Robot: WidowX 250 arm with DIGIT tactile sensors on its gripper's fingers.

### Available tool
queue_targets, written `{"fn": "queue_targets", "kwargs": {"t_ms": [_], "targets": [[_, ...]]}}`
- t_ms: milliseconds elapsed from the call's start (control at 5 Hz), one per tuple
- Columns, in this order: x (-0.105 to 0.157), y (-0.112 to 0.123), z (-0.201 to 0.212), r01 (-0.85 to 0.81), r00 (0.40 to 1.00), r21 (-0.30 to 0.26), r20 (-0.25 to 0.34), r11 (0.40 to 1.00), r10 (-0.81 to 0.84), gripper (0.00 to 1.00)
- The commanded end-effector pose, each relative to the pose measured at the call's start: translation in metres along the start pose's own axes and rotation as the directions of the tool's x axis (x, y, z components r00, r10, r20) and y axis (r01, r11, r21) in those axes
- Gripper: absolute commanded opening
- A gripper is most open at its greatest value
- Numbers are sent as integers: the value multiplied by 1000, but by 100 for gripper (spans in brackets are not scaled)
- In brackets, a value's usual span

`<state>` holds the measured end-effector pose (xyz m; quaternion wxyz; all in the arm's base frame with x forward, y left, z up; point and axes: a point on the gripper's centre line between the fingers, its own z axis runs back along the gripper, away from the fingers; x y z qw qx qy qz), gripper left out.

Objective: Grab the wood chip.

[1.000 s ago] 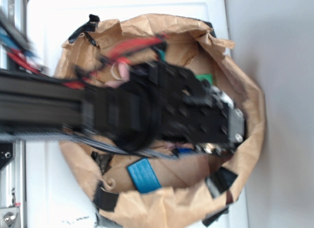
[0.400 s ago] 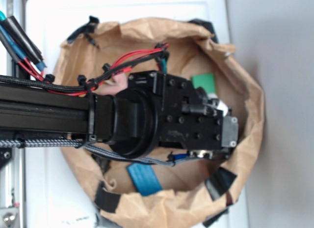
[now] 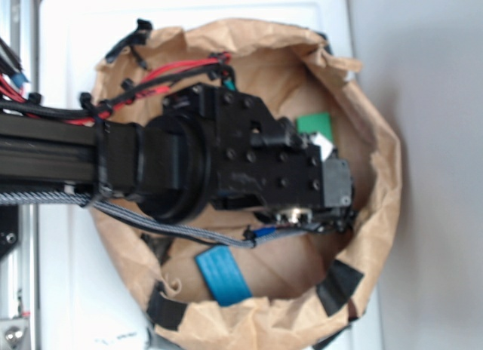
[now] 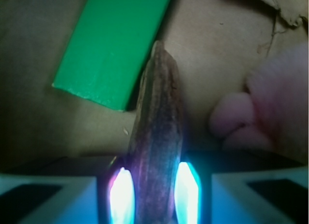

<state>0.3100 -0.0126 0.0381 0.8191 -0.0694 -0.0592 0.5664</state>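
In the wrist view the wood chip (image 4: 159, 122), a narrow dark brown grainy sliver with a pointed far end, stands between my two glowing pads (image 4: 121, 192). My gripper (image 4: 154, 188) is shut on its near end. The chip's tip lies next to the flat green block (image 4: 113, 45). In the exterior view the black gripper body (image 3: 332, 188) hangs over the right inside of the paper bag and hides the chip and the fingertips. The green block (image 3: 314, 124) shows just beyond it.
A crumpled brown paper bag (image 3: 381, 214) with black tape at its rim surrounds everything. A flat blue block (image 3: 223, 274) lies at the bag's lower inside. A soft pink object (image 4: 270, 98) sits right of the chip. The arm and cables cross from the left.
The arm has shifted a little to the left and upward in the exterior view. The pink object by the wrist is now hidden under the arm.
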Motion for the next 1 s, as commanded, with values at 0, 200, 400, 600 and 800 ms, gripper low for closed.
{"fn": "queue_targets", "kwargs": {"t_ms": [0,200,400,600,800], "targets": [[12,8,95,76,987,-49,-137,996,-83,0],[10,9,130,95,976,-40,-192,995,-101,0],[8,14,141,118,980,-75,-149,990,-128,0],[8,15,138,135,980,-83,-134,987,-145,0],[4,18,129,259,964,-175,-21,950,-266,53]]}}
